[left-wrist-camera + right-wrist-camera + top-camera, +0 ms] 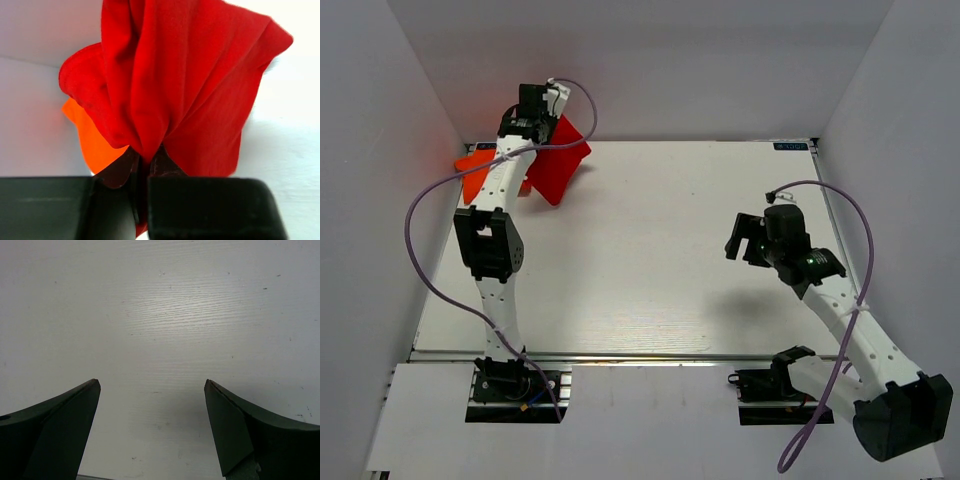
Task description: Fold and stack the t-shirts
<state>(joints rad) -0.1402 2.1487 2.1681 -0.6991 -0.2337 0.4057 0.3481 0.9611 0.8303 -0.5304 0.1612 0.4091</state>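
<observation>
1. Top external view: the left arm (490, 250) reaches out to the far-left corner of the worktop (650, 260), with the left end effector (548, 118) raised over that corner.
2. The left end effector is clenched on the red t-shirt (558, 160), which hangs down from it in a bunched, pointed drape above the worktop's far-left corner. Whether the lowest tip of the shirt touches the worktop cannot be told.
3. The orange t-shirt (475, 178) lies at the far-left corner of the worktop, against its left edge. It is just beside the red one and partly hidden behind the left arm.
4. Left wrist view: the left end effector (147, 160) has its jaws pressed together on a gathered pinch of the red t-shirt (185, 90). The cloth fans out from the pinch in deep folds.
5. In the same view a patch of the orange t-shirt (95, 145) shows past the left side of the red cloth.
6. The right end effector (745, 238) hovers over the right half of the worktop, well apart from both shirts.
7. Right wrist view: the right end effector (152, 385) is released. Its jaws stand wide apart with nothing between them, and only bare worktop (175, 315) shows below.
</observation>
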